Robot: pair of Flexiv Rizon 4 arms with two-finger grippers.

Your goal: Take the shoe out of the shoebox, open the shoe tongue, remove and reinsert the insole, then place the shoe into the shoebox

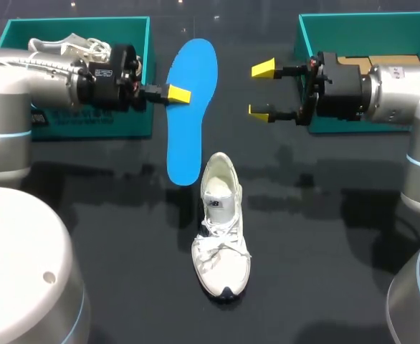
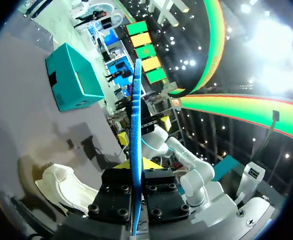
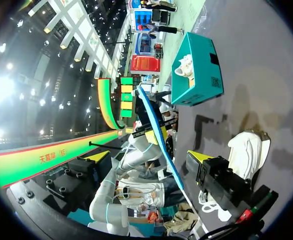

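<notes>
Insole (image 1: 191, 107) in blue is gripped at 1 long edge between the fingers of the left pincer (image 1: 178, 94), the right pincer (image 1: 262, 90) gapes wide and empty just across from it, and the white shoe (image 1: 221, 229) sits upright on the counter (image 1: 325, 236) near the insole's end, clear of both pincers.

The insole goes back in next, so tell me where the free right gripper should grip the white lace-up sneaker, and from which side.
Probably the heel rim of the white lace-up sneaker, from above, on the right arm's side: it stands upright, opening upward, heel nearest the open right gripper. The left gripper holds the blue insole.
</notes>
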